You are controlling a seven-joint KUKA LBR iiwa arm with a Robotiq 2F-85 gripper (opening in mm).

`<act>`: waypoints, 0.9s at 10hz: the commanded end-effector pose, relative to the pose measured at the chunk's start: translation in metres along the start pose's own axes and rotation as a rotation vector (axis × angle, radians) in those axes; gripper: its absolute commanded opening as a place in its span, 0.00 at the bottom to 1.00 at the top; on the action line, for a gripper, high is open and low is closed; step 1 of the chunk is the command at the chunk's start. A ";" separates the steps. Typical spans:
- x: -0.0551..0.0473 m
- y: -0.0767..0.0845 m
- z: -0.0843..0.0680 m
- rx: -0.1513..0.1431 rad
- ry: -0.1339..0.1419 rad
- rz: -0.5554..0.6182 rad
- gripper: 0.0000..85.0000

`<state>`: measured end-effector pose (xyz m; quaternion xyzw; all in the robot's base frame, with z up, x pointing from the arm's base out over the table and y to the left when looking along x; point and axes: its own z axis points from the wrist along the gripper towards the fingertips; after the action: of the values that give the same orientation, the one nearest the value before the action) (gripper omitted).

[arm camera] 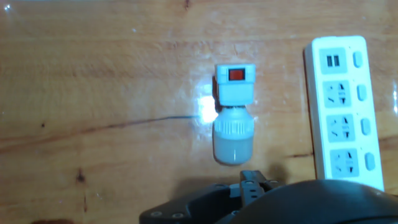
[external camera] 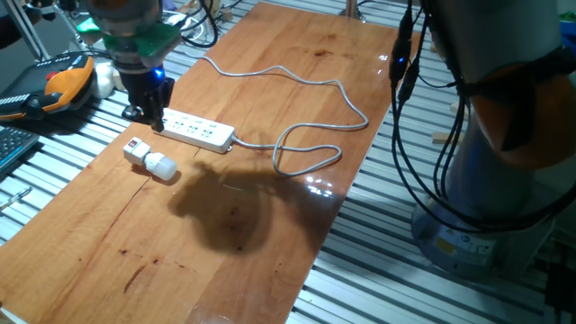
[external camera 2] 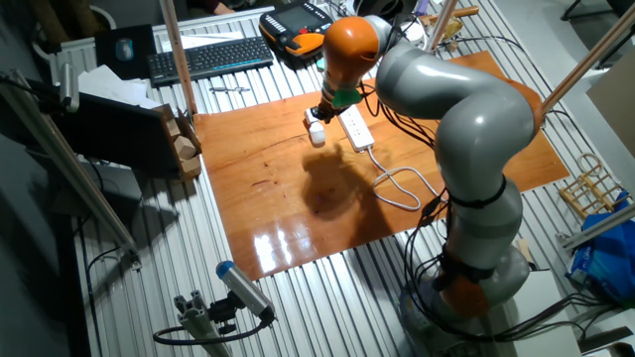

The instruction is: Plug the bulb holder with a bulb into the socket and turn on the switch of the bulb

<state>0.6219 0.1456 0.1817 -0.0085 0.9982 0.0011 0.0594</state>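
Observation:
The bulb holder (arm camera: 235, 84), a small white box with a red switch, lies flat on the wooden table with its frosted bulb (arm camera: 232, 134) attached. Both also show in one fixed view, the bulb holder (external camera: 137, 151) and the bulb (external camera: 163, 167). The socket (external camera: 198, 130) is a long white power strip lying just beside them, seen at the right of the hand view as the socket (arm camera: 342, 112). Its grey cable (external camera: 306, 153) loops away across the table. My gripper (external camera: 150, 115) hovers over the strip's near end, high above the holder, touching neither. Its finger gap is not visible.
An orange and black pendant (external camera: 63, 81) and a keyboard (external camera 2: 208, 58) lie on the slatted bench beyond the table's edge. A dark box (external camera 2: 119, 139) and wooden blocks (external camera 2: 184, 144) stand off the table's side. Black cables (external camera: 405, 108) hang by the robot base.

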 end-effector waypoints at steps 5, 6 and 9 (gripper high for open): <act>-0.017 0.001 0.008 -0.006 -0.007 -0.007 0.00; -0.021 -0.001 0.010 -0.008 -0.007 -0.012 0.00; -0.025 0.001 0.012 -0.012 -0.001 -0.013 0.00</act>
<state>0.6484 0.1466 0.1724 -0.0157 0.9980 0.0073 0.0602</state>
